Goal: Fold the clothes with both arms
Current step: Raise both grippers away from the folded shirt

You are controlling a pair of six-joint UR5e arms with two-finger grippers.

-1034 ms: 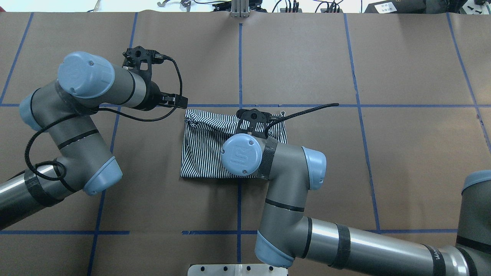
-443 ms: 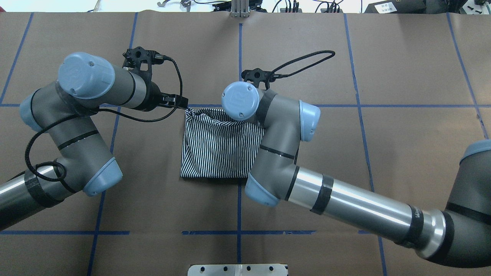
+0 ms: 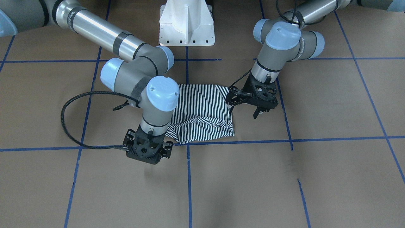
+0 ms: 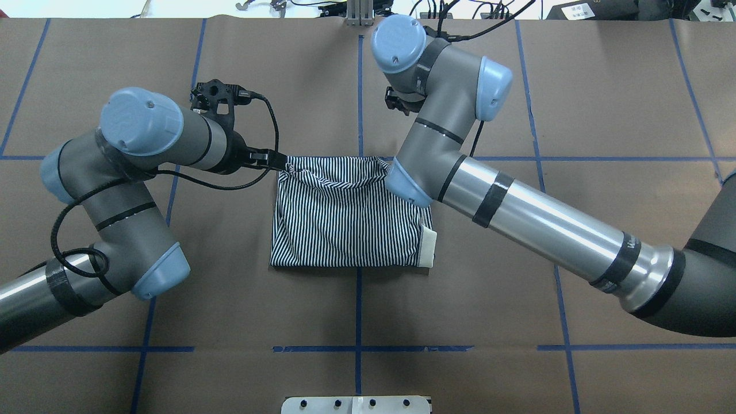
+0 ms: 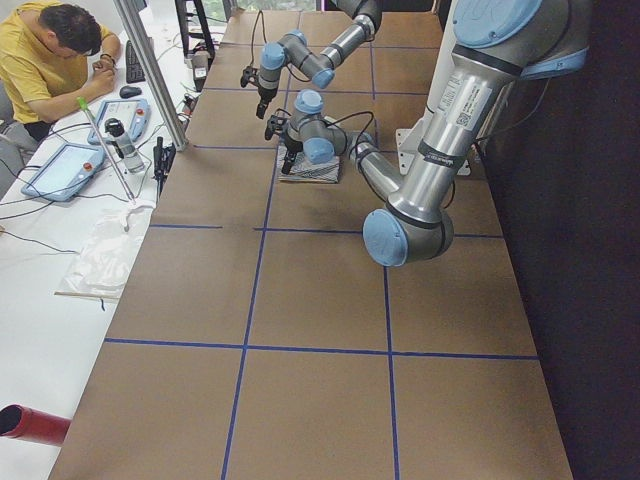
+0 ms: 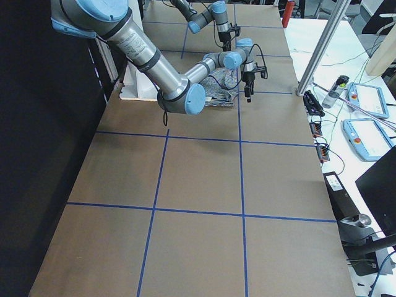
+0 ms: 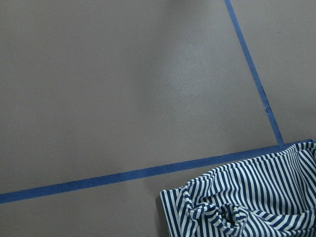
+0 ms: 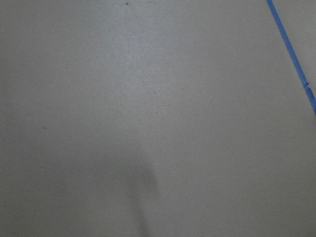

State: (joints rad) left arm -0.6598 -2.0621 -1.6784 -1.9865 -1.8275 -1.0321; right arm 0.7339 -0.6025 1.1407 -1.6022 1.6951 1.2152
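At the middle of the brown-paper worktop (image 4: 604, 86) lies the striped shirt (image 4: 345, 218), folded into a rough rectangle with its far edge along a blue tape line (image 4: 575, 158). Its near edge is straight and flat. The far edge is rumpled, with a loose pocket of cloth sagging along it (the front camera shows the folds best). A cream strip (image 4: 428, 246) peeks out at the near right corner.

The left arm (image 4: 123, 195) bends in from the left, and the left gripper (image 3: 243, 110) hangs low at the shirt's far left corner. Its jaws are spread apart and grasp nothing. One finger (image 3: 230, 107) stands right at the cloth's edge, though I cannot tell whether it touches. The other finger is well clear, over bare paper. The left wrist camera looks down on that bunched corner and the tape beside it.

The right arm (image 4: 535, 221) reaches across above the shirt's right side, its elbow covering the far right corner from overhead. The right gripper (image 3: 147, 152) points down over bare paper near the tape line, past the shirt's far edge. Its jaws are released. A black cable (image 3: 62, 117) loops out from its wrist.

A white pedestal (image 3: 186, 22) stands on the robot's side. A person in a yellow top (image 5: 35, 60) sits at a side table.
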